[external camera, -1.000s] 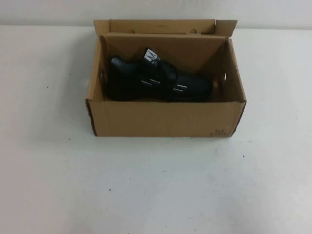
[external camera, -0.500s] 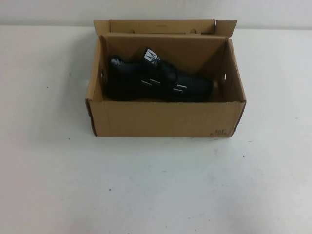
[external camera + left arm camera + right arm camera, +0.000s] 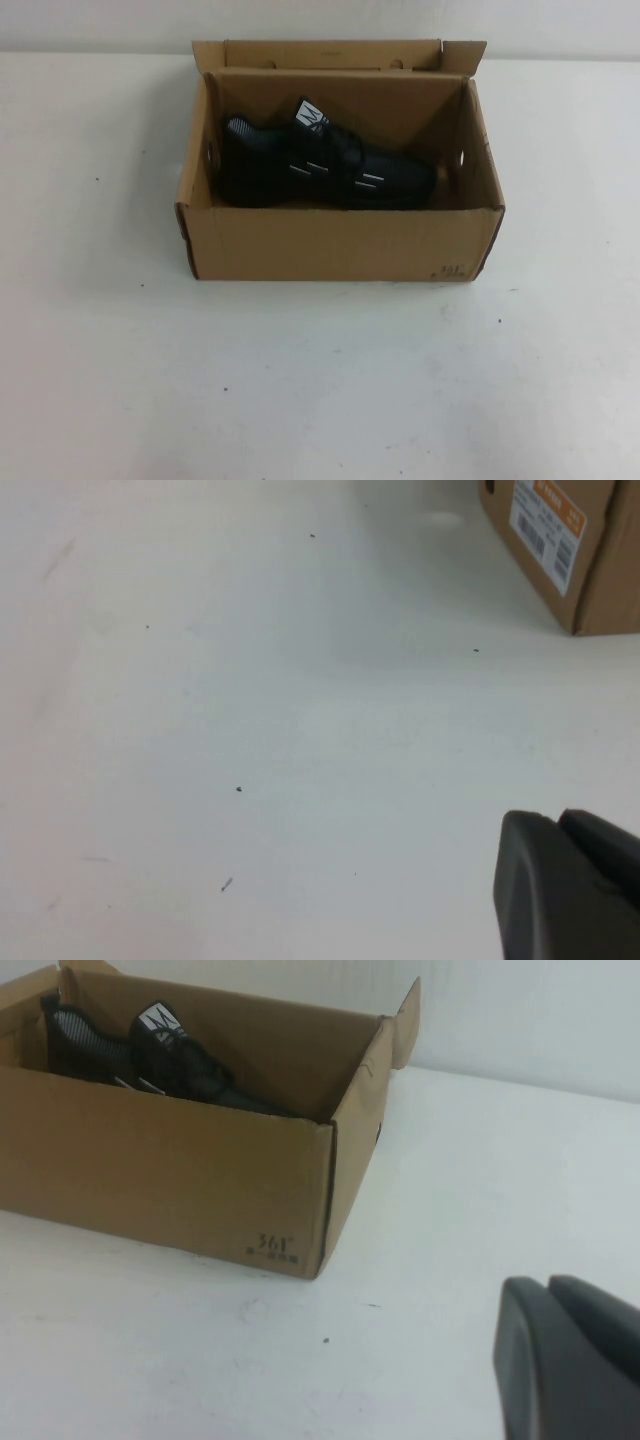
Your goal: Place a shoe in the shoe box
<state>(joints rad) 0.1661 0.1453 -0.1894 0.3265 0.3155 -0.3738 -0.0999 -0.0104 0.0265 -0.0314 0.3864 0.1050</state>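
Black, rounded left end effector (image 3: 570, 885) and right end effector (image 3: 570, 1360)

A bare test bench, lab-like: a plain white table (image 3: 320, 380) with small dark specks fills the view, backed by a blank pale wall (image 3: 560, 25). Nothing domestic or shop-like appears around the cardboard shoe box (image 3: 340, 245).

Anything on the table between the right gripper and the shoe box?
Nothing: in the right wrist view, only bare white table separates the shut right gripper from the shoe box.

shoe (image 3: 325, 170): black, lying inside | shoe box (image 3: 340, 245): brown, open
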